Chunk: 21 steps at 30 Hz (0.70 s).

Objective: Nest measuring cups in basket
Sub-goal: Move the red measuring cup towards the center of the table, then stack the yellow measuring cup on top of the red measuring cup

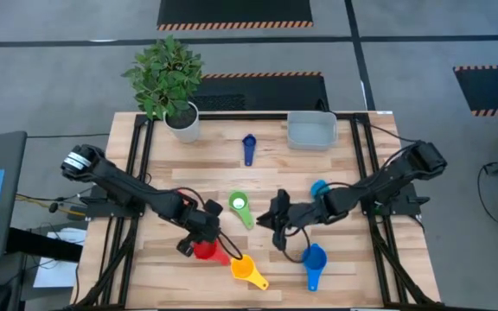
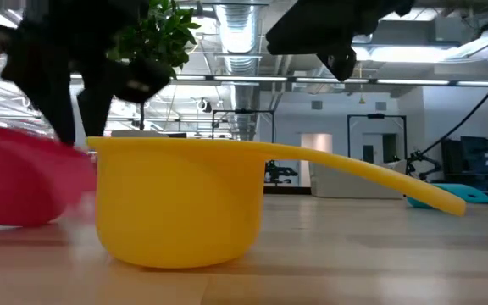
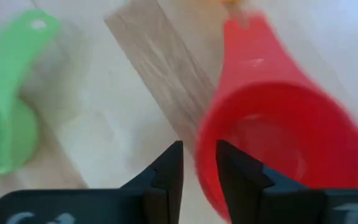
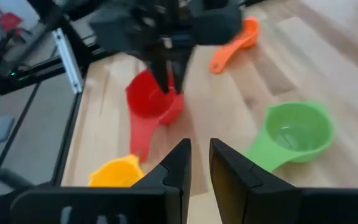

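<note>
The left gripper (image 1: 204,239) is seen at the red cup (image 1: 204,250), its fingers a little apart over the cup's rim (image 3: 207,134); a firm hold cannot be told. The right gripper (image 4: 197,155) is held above the table with nothing in it, fingers nearly together. The basket (image 1: 311,131) is set at the far edge.

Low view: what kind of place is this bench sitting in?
Probably a robotics lab or workshop: exposed ceiling ducts overhead, another robot arm across the open floor, and striped hazard tape marked on the floor behind the wooden table.
</note>
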Tool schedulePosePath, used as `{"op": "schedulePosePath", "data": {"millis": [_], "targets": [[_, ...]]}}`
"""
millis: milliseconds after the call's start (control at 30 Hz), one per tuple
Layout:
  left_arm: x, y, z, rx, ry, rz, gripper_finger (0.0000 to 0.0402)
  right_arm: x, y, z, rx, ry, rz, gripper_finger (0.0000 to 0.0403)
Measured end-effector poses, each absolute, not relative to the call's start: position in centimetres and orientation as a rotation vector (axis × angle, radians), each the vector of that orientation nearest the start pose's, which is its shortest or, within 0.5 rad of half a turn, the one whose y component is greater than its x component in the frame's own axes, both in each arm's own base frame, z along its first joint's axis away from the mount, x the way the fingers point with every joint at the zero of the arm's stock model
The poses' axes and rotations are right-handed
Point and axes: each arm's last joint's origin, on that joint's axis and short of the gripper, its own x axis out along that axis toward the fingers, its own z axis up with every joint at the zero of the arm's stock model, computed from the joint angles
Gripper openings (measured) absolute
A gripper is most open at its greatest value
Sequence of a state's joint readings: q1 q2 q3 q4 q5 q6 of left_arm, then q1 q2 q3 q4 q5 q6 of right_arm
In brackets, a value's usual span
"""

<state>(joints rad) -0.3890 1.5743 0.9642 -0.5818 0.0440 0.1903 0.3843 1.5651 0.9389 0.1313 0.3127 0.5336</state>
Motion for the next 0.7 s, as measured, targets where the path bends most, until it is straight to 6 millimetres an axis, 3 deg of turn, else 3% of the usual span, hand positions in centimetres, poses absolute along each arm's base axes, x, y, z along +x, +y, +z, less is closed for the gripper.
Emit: {"op": "schedulePosePath", "data": {"millis": [133,267,433,700], "targets": [[27.3,-11.4,17.4,0.421,1.187,-0.515,0.0104,32.1,12.9,22.0,0.371,0.492,-0.044,0.0082],[27.3,-11.4,17.5,0.484,1.165,-0.513,0.0114,32.7,13.9,20.9,0.364,0.528,-0.037,0.0085],[26.9,-11.4,18.8,0.534,1.108,-0.528,0.0117,33.8,14.7,20.5,0.347,0.541,-0.005,0.0112],[25.8,-12.6,21.3,0.606,0.954,-0.591,0.0117,36.6,16.0,19.6,0.285,0.619,0.008,0.0190]]}}
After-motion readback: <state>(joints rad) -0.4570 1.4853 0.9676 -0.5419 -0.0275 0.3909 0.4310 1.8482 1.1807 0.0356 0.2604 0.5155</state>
